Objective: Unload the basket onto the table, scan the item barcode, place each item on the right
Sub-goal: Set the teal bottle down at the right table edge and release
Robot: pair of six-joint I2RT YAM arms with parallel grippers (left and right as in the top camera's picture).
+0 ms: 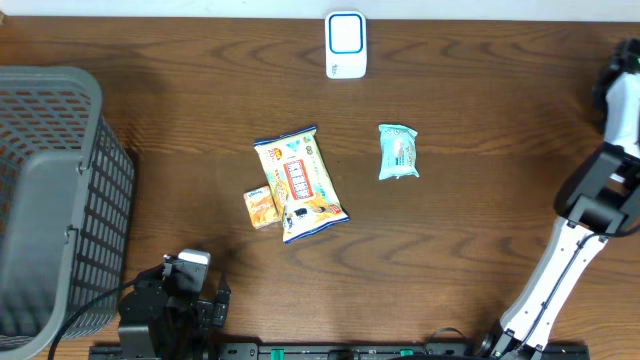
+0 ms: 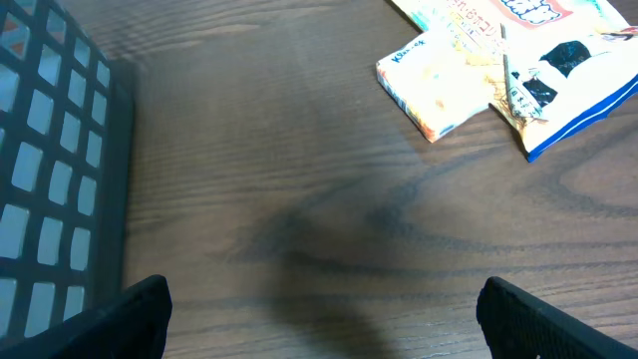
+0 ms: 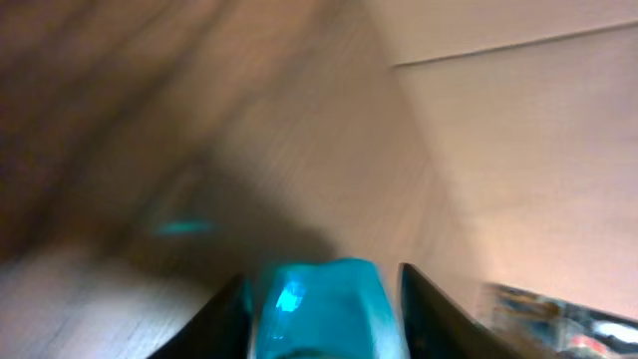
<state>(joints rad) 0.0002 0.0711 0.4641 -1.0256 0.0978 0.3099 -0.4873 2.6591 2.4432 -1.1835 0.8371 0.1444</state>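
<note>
Soft, even light overhead, all sharp; right wrist view smeared with blur; faint shadow on the tabletop (image 2: 299,234).

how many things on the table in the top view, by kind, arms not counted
snack packs: 3 (bag, box, teal packet)
scanner: 1
basket: 1
total: 5
</note>
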